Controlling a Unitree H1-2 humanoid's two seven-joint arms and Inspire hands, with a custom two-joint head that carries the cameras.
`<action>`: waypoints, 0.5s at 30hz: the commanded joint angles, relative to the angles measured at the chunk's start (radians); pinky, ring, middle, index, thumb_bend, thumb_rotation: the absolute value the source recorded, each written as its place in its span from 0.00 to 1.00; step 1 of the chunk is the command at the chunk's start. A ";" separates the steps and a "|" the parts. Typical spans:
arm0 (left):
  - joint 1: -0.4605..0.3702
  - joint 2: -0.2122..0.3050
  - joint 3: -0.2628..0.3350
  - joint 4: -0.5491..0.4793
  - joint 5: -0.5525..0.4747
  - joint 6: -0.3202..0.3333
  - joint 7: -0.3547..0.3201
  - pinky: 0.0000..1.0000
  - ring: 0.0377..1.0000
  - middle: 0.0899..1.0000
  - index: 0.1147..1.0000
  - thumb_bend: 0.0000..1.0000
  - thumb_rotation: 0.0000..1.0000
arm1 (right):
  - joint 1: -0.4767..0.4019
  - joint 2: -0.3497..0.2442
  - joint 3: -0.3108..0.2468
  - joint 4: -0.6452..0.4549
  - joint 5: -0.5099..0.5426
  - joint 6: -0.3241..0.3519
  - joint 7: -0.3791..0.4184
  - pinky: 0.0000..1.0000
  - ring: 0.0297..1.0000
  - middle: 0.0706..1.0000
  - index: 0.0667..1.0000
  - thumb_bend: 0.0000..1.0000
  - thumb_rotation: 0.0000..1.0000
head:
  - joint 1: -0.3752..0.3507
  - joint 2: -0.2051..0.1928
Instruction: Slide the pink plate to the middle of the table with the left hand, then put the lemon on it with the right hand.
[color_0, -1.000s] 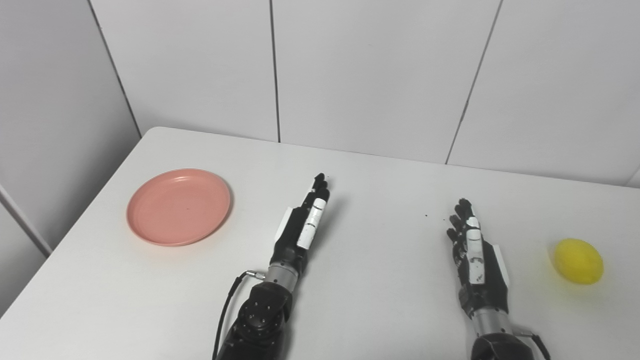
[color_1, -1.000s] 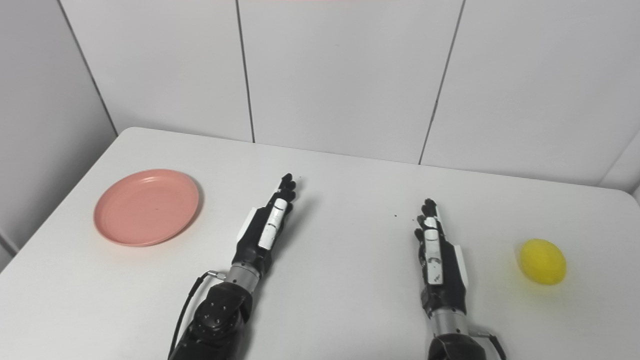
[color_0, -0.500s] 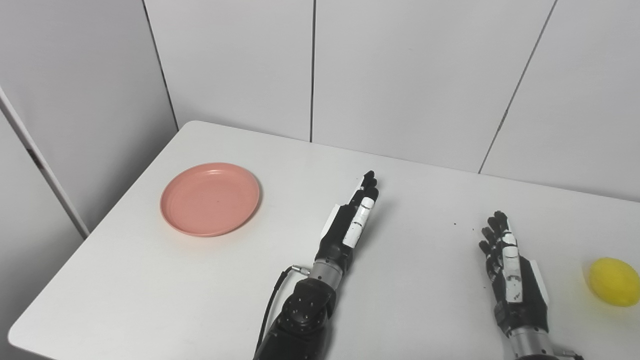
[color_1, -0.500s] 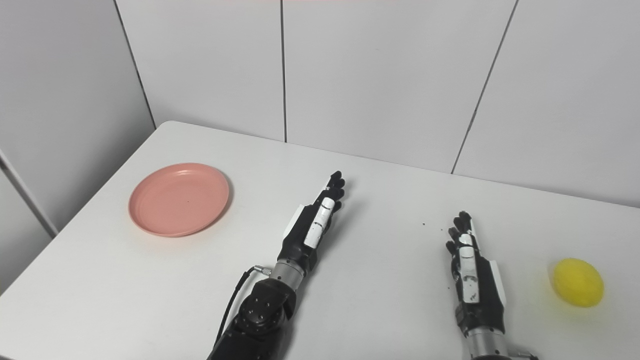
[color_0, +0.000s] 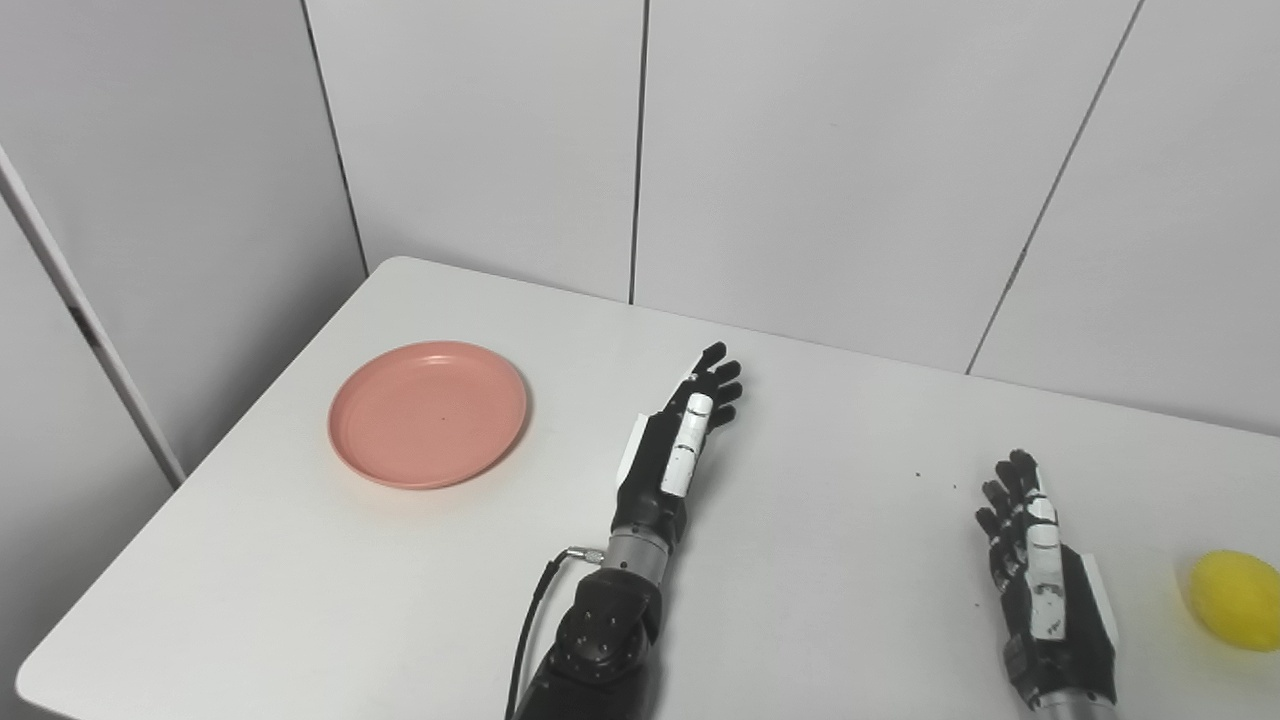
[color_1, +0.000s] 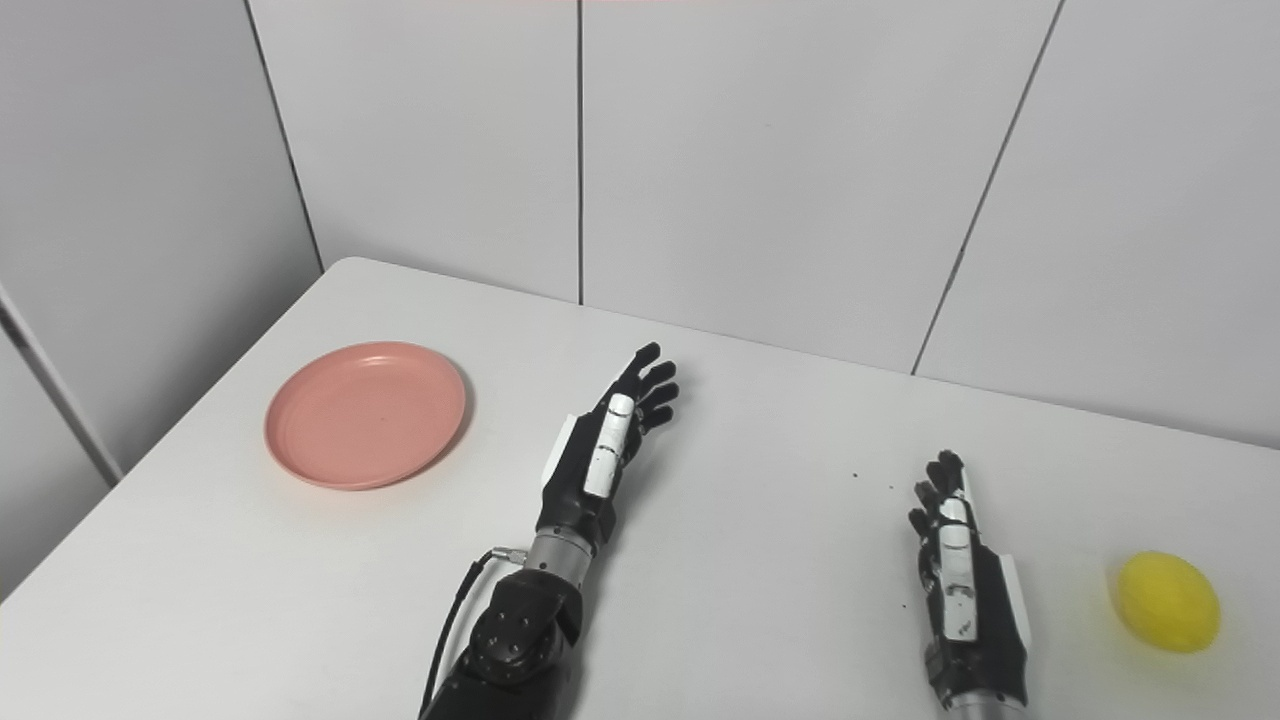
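Right of the pink plate (color_0: 428, 414) | your left hand (color_0: 680, 450), holding nothing, has just spread its fingers, likely readying the slide | right hand (color_1: 965, 578) loose, empty | lemon (color_1: 1168, 602) far right of plate, untouched.

I can read no text, label, brand, number or sign anywhere here. My left hand (color_0: 680, 440), my right hand (color_1: 960, 575), the pink plate (color_0: 428, 413) and the lemon (color_1: 1167, 602) all look unmarked.
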 joint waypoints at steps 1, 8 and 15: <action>-0.052 0.010 0.015 -0.047 -0.001 -0.027 0.023 0.79 0.79 0.79 0.77 0.63 1.00 | -0.015 -0.003 -0.004 -0.021 0.000 -0.054 0.008 1.00 1.00 1.00 1.00 0.69 1.00 | 0.000 0.000; -0.100 0.050 0.060 -0.078 -0.004 -0.034 0.045 0.75 0.74 0.73 0.71 0.63 1.00 | -0.011 -0.002 -0.003 -0.030 0.001 -0.053 0.009 1.00 1.00 1.00 1.00 0.69 1.00 | 0.006 -0.004; -0.130 0.086 0.116 -0.133 -0.017 -0.003 0.074 0.72 0.72 0.70 0.67 0.65 1.00 | -0.008 -0.003 -0.003 -0.042 0.010 -0.042 0.013 1.00 1.00 1.00 1.00 0.68 1.00 | 0.015 -0.009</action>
